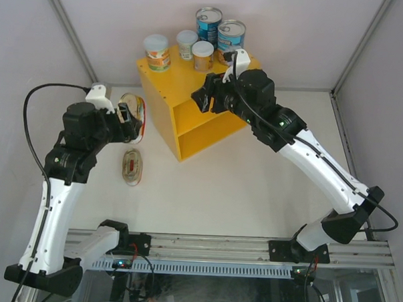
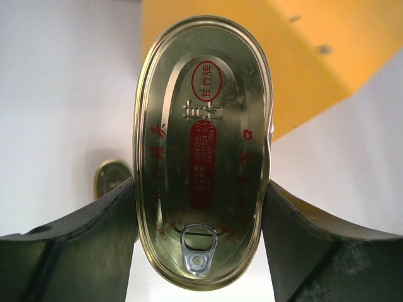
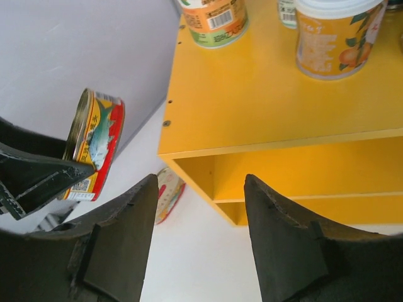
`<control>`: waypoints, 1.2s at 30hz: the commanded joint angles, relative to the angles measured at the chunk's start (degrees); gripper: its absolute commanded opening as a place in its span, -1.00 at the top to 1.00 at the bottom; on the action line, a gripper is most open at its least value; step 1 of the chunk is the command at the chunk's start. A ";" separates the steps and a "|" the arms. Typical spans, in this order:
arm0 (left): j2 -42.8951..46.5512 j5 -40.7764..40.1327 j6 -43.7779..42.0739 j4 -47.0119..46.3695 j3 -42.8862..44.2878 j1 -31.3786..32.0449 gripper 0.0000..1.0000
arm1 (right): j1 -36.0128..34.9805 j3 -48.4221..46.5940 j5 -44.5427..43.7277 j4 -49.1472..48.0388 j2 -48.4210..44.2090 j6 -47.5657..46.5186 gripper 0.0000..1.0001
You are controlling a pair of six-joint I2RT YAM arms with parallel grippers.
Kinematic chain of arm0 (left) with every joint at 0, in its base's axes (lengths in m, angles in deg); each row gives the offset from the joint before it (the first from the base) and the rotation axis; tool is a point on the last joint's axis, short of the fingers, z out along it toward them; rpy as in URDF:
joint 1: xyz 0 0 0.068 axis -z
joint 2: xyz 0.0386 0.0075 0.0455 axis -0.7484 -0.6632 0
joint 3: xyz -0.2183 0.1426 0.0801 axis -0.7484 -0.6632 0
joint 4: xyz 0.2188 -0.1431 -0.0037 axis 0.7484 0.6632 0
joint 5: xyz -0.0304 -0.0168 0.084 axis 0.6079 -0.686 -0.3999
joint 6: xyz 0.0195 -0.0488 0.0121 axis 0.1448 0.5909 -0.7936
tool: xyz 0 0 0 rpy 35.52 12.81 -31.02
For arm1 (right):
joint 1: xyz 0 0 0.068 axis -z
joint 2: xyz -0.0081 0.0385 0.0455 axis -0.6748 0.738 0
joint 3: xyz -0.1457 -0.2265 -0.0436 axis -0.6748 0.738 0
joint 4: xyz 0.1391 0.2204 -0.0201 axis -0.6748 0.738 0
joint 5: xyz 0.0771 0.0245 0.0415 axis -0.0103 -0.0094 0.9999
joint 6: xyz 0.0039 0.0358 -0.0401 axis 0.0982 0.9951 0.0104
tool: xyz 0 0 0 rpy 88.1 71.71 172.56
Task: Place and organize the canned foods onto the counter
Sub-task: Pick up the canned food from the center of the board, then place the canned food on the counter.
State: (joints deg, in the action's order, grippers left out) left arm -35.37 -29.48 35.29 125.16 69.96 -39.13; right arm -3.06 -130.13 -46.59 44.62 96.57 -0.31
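Only the left wrist view caught the pull-tab lid of the oval tin (image 2: 201, 126) the left gripper (image 2: 200, 189) clamped beside the counter's (image 1: 172, 83) left wall, right gripper (image 3: 200, 189) gaping empty above its front edge.

**Enclosure and work surface**

White table (image 1: 240, 193): matt, evenly lit, soft shadows. Far wall (image 1: 294, 28), left wall (image 1: 19, 43), right wall (image 1: 392, 79): plain pale grey panels. Grey metal struts (image 1: 67, 31) at both far corners. Aluminium rail (image 1: 211, 244) along the near edge, with a white slotted strip (image 1: 203, 267) just beneath.
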 commanded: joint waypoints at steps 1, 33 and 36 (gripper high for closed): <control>-1.17 3.41 -2.64 -3.12 10.04 3.40 0.99 | -1.08 0.26 4.38 -2.99 -3.12 6.01 -0.18; -9.90 6.94 -9.92 3.74 28.27 20.05 1.00 | -4.94 -1.45 11.88 -7.47 -1.11 22.38 -0.58; -9.97 7.22 -10.28 4.31 28.90 20.78 1.00 | -4.95 -1.56 12.48 -7.99 -0.57 23.65 -0.59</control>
State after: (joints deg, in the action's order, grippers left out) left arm -45.99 -23.80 26.75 134.03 94.28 -19.63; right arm -7.69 -129.76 -35.27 40.51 95.65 20.76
